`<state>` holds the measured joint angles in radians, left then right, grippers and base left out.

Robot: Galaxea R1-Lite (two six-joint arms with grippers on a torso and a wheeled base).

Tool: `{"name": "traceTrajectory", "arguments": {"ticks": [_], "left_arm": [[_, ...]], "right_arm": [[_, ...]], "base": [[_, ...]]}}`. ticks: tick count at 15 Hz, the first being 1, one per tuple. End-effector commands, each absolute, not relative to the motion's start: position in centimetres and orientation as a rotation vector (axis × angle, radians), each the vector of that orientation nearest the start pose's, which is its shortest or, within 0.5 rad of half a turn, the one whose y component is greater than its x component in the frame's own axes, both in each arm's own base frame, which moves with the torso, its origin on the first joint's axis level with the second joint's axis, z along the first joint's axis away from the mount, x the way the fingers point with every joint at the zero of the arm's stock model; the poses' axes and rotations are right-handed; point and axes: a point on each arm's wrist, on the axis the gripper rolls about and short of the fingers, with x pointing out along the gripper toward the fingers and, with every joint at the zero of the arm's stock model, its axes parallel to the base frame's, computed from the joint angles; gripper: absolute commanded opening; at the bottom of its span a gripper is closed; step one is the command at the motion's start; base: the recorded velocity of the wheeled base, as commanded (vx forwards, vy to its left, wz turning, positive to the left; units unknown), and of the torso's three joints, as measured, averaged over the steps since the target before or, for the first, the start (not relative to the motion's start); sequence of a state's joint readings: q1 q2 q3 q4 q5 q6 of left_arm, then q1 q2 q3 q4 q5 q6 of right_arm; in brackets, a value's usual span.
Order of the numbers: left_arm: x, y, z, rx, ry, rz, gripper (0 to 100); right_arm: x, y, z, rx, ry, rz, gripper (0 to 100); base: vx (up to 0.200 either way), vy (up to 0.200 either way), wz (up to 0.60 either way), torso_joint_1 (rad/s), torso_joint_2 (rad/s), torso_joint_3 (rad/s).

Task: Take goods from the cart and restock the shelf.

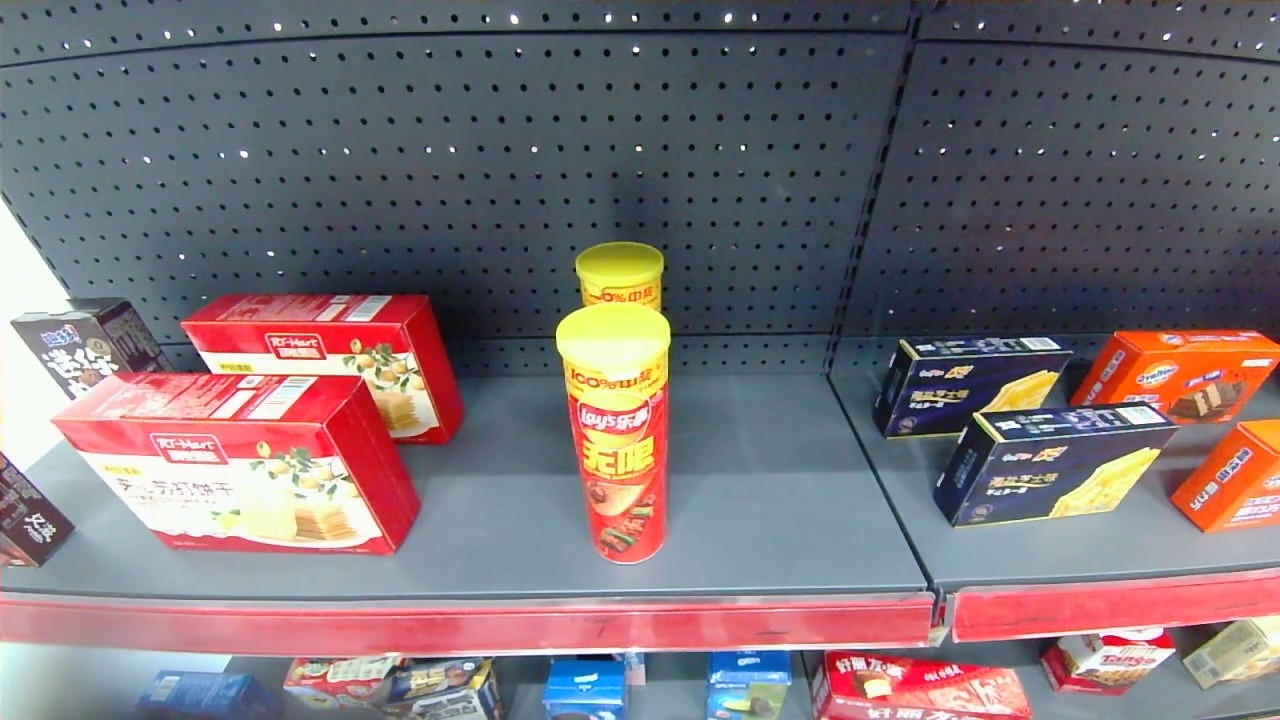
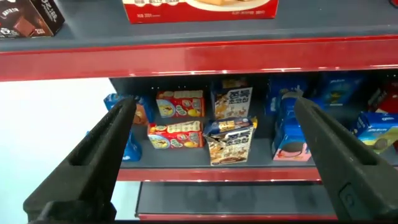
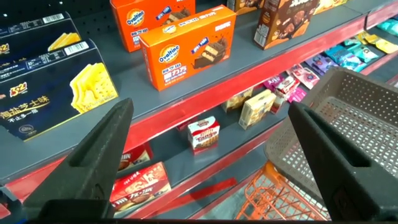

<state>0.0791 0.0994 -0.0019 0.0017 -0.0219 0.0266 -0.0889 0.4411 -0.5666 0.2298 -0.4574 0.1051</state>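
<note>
Currently, we find both grippers wide open and holding nothing. The left gripper (image 2: 211, 155) faces the lower shelf rows; the right gripper (image 3: 208, 162) hangs near the cart basket (image 3: 367, 118). On the shelf (image 1: 780, 500), the front chip can (image 1: 615, 430) stands upright directly before the rear chip can (image 1: 620, 273), between red boxes (image 1: 240, 465) and dark blue boxes (image 1: 1050, 475).

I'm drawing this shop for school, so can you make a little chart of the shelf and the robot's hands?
Middle: front chip can upright, back chip can behind it
Left side: two red boxes
Right side: dark blue boxes, orange boxes
Left gripper: open, empty
Right gripper: open, empty, grey basket beyond
</note>
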Motion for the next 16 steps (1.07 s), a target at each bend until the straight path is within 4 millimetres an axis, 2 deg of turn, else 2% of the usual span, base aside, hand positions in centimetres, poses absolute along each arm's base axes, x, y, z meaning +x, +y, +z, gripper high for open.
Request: {"name": "traceTrajectory", "arguments": {"ticks": [1, 3, 7, 9, 12, 16], "left_arm": [[-1.5, -0.2, 7.8, 0.021, 0.105, 0.057, 100], [-1.5, -0.2, 7.8, 0.021, 0.103, 0.057, 100], [-1.5, -0.2, 7.8, 0.022, 0.103, 0.057, 100], [-1.5, -0.2, 7.8, 0.022, 0.103, 0.058, 100], [-1.5, -0.2, 7.8, 0.021, 0.103, 0.058, 100], [-1.5, -0.2, 7.8, 0.021, 0.103, 0.058, 100]], "right_arm": [[-1.2, -0.9, 20.6, 0.084, 0.077, -0.547, 100], [-2.3, -0.8, 15.7, 0.074, 0.111, -0.516, 100], [-3.0, -0.4, 10.0, 0.014, 0.141, -0.396, 100], [-2.3, -0.4, 8.8, 0.017, 0.123, -0.385, 100], [-2.0, -0.2, 8.5, -0.026, 0.107, -0.259, 100], [-2.0, 0.0, 8.5, -0.035, 0.105, -0.179, 100]], "base": [[0.000, 0.000, 0.00, 0.000, 0.00, 0.000], [0.000, 0.000, 0.00, 0.000, 0.00, 0.000], [0.000, 0.000, 0.00, 0.000, 0.00, 0.000], [0.000, 0.000, 0.00, 0.000, 0.00, 0.000], [0.000, 0.000, 0.00, 0.000, 0.00, 0.000], [0.000, 0.000, 0.00, 0.000, 0.00, 0.000]]}}
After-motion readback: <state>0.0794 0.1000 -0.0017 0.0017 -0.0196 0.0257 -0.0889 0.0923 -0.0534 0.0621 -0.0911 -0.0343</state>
